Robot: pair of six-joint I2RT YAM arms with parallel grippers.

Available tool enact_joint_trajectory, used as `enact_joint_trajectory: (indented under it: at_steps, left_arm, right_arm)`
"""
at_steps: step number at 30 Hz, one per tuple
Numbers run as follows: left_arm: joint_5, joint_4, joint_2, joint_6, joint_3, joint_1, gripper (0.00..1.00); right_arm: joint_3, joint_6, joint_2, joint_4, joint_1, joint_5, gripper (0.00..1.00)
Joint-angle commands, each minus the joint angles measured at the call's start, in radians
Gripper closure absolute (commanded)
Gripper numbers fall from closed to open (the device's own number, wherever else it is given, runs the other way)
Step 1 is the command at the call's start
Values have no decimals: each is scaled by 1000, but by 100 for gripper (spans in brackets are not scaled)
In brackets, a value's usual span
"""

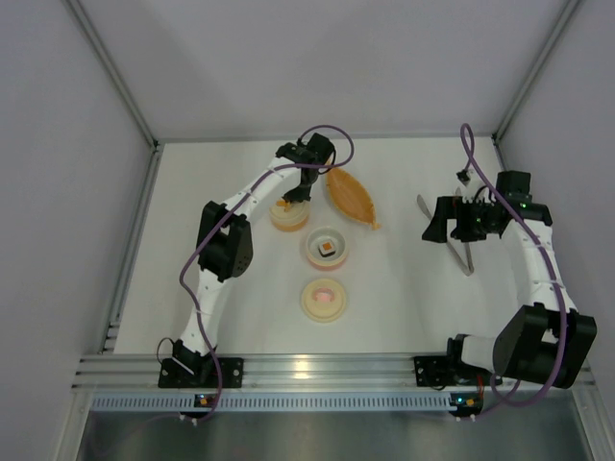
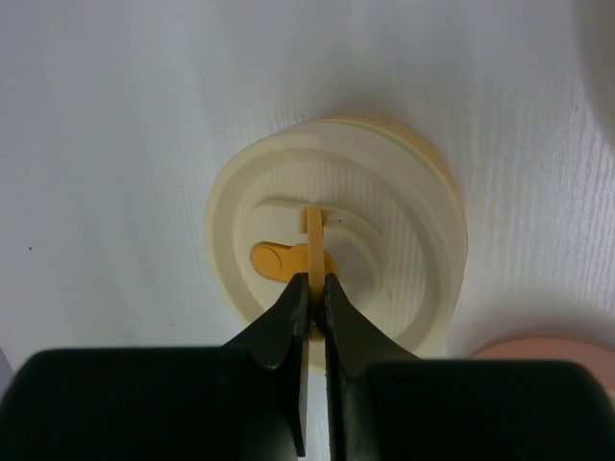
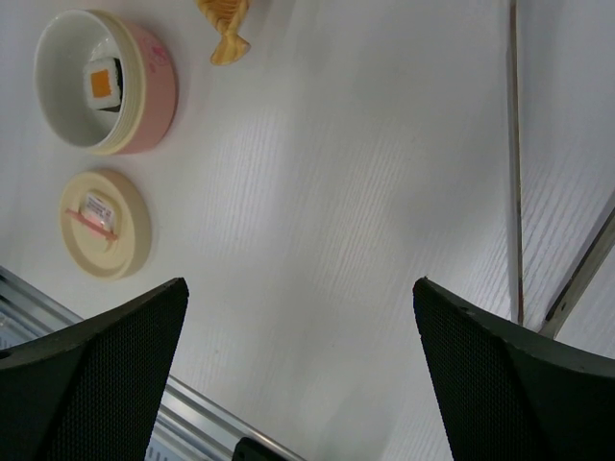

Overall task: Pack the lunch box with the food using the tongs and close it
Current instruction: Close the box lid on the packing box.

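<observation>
My left gripper (image 2: 316, 288) is shut on the thin upright handle strap (image 2: 314, 230) of a cream round lunch box lid (image 2: 384, 192), which sits on a cream tier (image 1: 288, 217). A white sushi-like roll (image 3: 103, 82) with an orange centre lies in the open pink tier (image 3: 154, 91) at mid table (image 1: 328, 249). The silver tongs (image 3: 516, 163) lie flat on the table at the right (image 1: 465, 259). Over them hovers my right gripper (image 3: 300, 317), open and holding nothing; it is also in the top view (image 1: 444, 229).
An orange boat-shaped dish (image 1: 351, 197) lies just right of the cream tier. A second cream lid with a pink handle (image 1: 324, 299) rests nearer the arm bases, also seen as a lid (image 3: 104, 223). An aluminium rail (image 1: 317, 370) runs along the near edge.
</observation>
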Motion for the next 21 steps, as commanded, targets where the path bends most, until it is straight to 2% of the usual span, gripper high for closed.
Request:
enact_joint_trajectory:
  at_steps: [1,12,21]
  left_arm:
    - [-16,-1,-21,6,42,0,100]
    - [7,9,-23,17,43,0,100]
    - [39,25,-3,33,42,-5,92]
  right_arm:
    - [3,3,-13,53,11,-22,1]
    - [3,6,-7,56,11,-22,1]
    - [4,8,2,57,9,-22,1]
